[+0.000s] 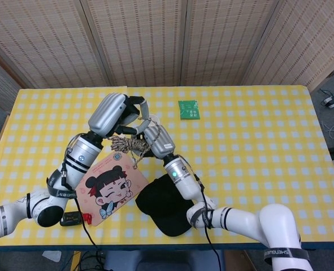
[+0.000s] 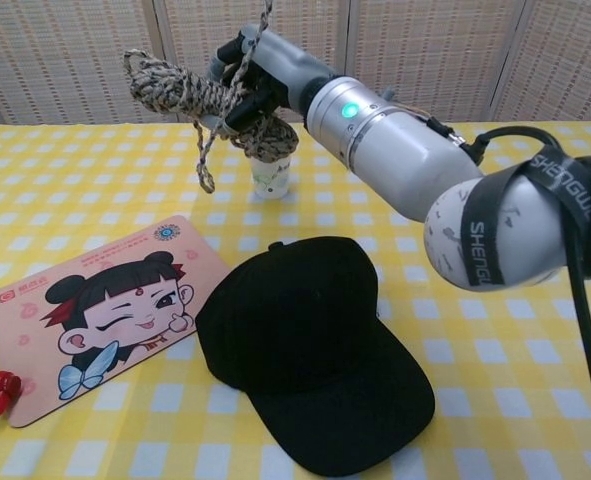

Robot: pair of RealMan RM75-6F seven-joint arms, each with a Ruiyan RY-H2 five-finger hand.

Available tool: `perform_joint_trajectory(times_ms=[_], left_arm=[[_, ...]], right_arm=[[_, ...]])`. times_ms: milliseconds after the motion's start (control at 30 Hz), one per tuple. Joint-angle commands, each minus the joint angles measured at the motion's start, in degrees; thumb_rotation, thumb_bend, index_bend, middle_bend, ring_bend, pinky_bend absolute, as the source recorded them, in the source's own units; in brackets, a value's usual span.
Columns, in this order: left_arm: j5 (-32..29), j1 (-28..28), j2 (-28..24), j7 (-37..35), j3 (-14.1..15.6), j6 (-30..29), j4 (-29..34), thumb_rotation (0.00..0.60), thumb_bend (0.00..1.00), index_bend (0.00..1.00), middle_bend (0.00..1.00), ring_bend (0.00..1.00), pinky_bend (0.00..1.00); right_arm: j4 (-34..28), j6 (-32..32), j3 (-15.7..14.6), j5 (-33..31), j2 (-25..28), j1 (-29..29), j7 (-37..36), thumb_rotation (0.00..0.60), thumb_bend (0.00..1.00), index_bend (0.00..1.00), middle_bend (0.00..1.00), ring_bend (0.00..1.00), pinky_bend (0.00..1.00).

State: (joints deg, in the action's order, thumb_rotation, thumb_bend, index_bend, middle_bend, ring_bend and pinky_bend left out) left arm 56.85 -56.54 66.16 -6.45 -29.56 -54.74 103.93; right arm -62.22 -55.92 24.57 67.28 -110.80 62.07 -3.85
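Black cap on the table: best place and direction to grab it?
Probably the brim of the black cap. In the chest view it lies flat and thin on the yellow checked tablecloth, pointing toward the robot, with open cloth beside it. Come in low from the near side so the fingers pinch over and under its edge. The domed crown is soft and wide, a poorer hold.

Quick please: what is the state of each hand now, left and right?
Left hand: fingers curled around one end of the rope, holding it.
Right hand: gripping the coiled rope bundle above the table.
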Motion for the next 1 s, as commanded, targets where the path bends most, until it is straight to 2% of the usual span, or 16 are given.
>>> perform_joint_trajectory(times_ms=[33,267,567,800,1000], left_arm=[[-3.09,-1.84,1.43,2.16,0.0,0.62,-2.47,0.6,0.45,0.81,1.0,1.0,0.85],[-8.68,-4.04,3.21,4.46,0.29,1.89,-7.19,0.6,0.45,0.81,1.0,1.0,0.85],[-13.76,-4.61,3.73,6.62,1.46,3.07,-12.92,0.6,0.45,0.81,1.0,1.0,0.85],[-16.11,-3.39,2.61,7.5,3.01,4.43,-15.75,0.6,0.45,0.81,1.0,1.0,0.85],[-18.98,-2.81,2.57,8.95,4.44,5.48,-19.0,0.6,0.45,0.81,1.0,1.0,0.85]], right_arm=[[-0.5,0.87,-1.62,2.87,1.08,-0.22,-3.5,0.6,0.61,0.79,0.61,0.56,0.66],[0.44,1.3,-4.49,8.73,2.76,-0.39,-10.84,0.6,0.61,0.79,0.61,0.56,0.66],[3.5,-3.13,-8.36,15.95,3.53,-2.06,-22.87,0.6,0.6,0.8,0.61,0.56,0.66],[4.93,-8.77,-9.46,18.83,3.9,-4.34,-32.15,0.6,0.6,0.81,0.62,0.56,0.66],[4.2,-12.85,-10.01,20.53,5.14,-6.05,-36.59,0.6,0.6,0.82,0.63,0.56,0.66]])
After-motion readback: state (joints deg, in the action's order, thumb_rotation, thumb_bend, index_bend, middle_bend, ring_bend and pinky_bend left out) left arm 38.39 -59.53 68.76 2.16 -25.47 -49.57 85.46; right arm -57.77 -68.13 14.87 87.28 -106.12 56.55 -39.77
